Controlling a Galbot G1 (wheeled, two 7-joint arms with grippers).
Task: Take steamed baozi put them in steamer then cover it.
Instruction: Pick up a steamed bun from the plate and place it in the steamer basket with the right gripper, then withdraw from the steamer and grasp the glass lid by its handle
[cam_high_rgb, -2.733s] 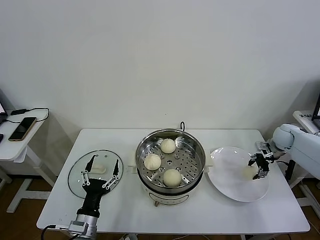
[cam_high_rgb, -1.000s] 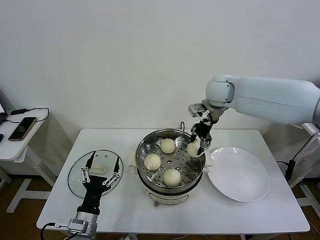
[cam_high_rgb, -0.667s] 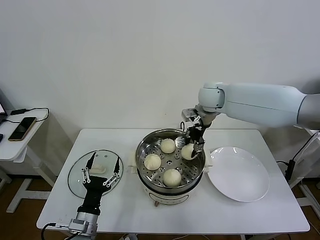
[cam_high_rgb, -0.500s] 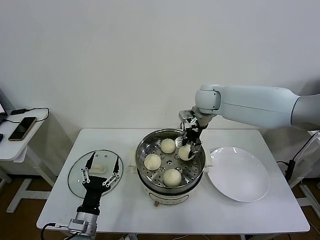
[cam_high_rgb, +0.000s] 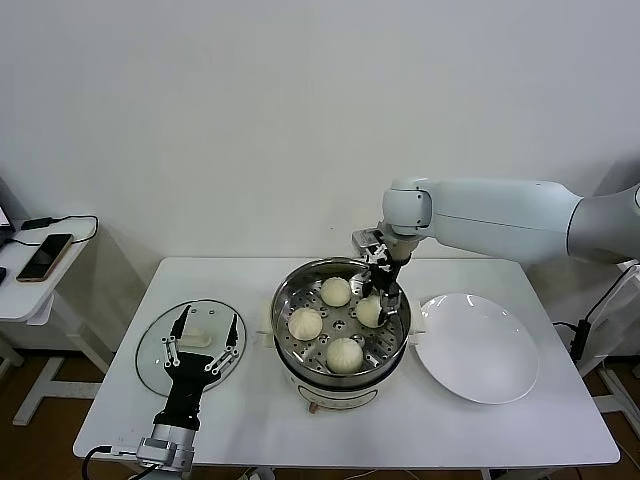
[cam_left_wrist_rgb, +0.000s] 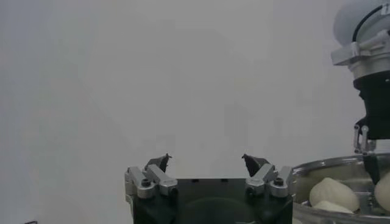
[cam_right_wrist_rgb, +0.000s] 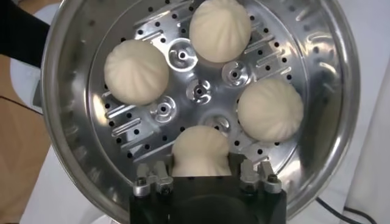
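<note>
Right gripper (cam_high_rgb: 377, 296) inside steamer (cam_high_rgb: 341, 322) mid-bench, releasing fourth baozi (cam_right_wrist_rgb: 200, 151) (three others on tray). Left gripper (cam_high_rgb: 203, 348) spread wide above lid (cam_high_rgb: 190, 344), left edge.

Light: bright, even, soft | Shadows: faint on wall (cam_high_rgb: 300, 120), cast toward 3 o'clock | Glare: highlights on steamer (cam_right_wrist_rgb: 341, 91) rim | Focus: left wrist view hazy, pale; others sharp

Cream-white baozi (cam_high_rgb: 344, 354) are seen on the steamer's (cam_high_rgb: 290, 345) shiny perforated steel; beside the steamer, a plain white plate (cam_high_rgb: 478, 347).
</note>
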